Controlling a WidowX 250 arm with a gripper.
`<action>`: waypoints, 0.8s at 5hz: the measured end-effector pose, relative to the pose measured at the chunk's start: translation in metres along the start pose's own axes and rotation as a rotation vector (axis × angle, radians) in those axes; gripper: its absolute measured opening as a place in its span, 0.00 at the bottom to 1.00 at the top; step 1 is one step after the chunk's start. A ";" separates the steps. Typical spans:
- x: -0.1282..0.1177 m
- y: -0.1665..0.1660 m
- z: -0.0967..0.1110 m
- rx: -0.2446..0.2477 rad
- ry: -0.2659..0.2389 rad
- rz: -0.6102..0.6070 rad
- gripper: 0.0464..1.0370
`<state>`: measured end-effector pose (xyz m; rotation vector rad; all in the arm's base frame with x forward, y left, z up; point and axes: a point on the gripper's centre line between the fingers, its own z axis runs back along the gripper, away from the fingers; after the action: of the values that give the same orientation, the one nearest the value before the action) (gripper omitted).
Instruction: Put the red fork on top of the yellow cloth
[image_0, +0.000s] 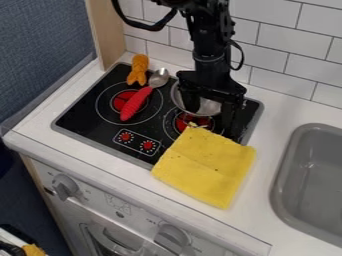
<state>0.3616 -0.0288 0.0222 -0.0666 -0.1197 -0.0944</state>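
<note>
The black gripper (211, 121) hangs over the right part of the black stove, its two fingers wide apart and nothing held between them. Left of it lies a utensil with a red handle (135, 103) across the left burner. Its metal head (159, 77) points to the back and looks like a spoon rather than a fork. The yellow cloth (207, 167) lies flat in front of the gripper, partly over the stove's front right corner and partly on the white counter.
A metal bowl (208, 107) sits on the stove between the gripper's fingers. An orange toy (138, 69) lies at the stove's back left corner. The grey sink (310, 180) is at the right, and a tiled wall (287, 45) stands behind.
</note>
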 end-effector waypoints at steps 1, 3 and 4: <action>-0.004 0.000 -0.009 -0.002 0.030 0.014 0.97; 0.004 -0.011 0.011 -0.038 0.000 -0.009 0.96; 0.013 -0.016 0.045 -0.067 -0.078 -0.027 0.96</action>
<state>0.3677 -0.0429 0.0695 -0.1356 -0.1953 -0.1229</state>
